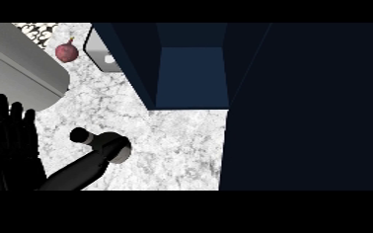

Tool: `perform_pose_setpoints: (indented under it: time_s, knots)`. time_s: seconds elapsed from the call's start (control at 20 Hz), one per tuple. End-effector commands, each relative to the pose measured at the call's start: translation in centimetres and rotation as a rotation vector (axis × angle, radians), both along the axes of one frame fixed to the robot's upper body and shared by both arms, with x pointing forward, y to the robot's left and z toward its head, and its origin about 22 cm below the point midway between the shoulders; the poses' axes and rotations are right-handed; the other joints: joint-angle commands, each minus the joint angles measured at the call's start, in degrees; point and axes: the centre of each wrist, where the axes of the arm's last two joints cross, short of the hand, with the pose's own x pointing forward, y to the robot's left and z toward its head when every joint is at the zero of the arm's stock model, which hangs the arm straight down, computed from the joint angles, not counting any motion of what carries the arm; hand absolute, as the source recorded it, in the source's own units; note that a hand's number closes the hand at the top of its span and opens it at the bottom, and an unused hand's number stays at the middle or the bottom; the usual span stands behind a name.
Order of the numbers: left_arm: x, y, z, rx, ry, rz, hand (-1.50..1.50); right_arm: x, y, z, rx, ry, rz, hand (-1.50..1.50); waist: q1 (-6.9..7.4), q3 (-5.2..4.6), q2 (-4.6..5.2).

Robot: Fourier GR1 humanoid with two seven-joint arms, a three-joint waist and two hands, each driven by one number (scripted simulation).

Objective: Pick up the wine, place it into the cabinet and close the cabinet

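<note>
The wine bottle (102,150) is on the marbled counter (182,143) at lower left, showing a black cap, a pale grey part and a short dark body slanting toward the lower right. I cannot tell whether it stands or leans. My left hand (16,143) rests open at the left edge, fingers up, with its long thumb reaching over to the bottle. The dark blue cabinet (191,74) stands open at top centre, and its door (299,108) fills the right side. My right hand does not show.
A reddish-purple round vegetable (66,52) lies at the top left. A large grey rounded body (25,74) slants across the left corner. A pale grey object (102,55) sits half hidden behind the cabinet's left wall.
</note>
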Motion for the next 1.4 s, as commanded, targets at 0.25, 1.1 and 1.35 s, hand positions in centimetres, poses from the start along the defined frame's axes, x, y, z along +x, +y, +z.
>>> perform_pose_setpoints:
  time_s: [0.25, 1.1, 1.35]
  knots:
    - [0.7, 1.4, -3.8, -0.031, 0.054, -0.023, -1.5, -5.0, -1.5, 3.8, 0.042, -0.072, 0.024, -1.5, -0.4, -0.06, 0.0]
    - [1.3, 6.1, -13.5, -0.053, 0.13, 0.006, -1.5, -5.0, -1.6, 3.9, 0.042, -0.103, -0.003, -1.5, -0.05, -0.04, -0.06]
    - [1.5, 8.6, -15.6, -0.091, 0.143, 0.007, -1.5, -5.6, -1.7, 3.7, 0.052, -0.066, 0.011, -1.5, -0.39, 0.0, -0.12]
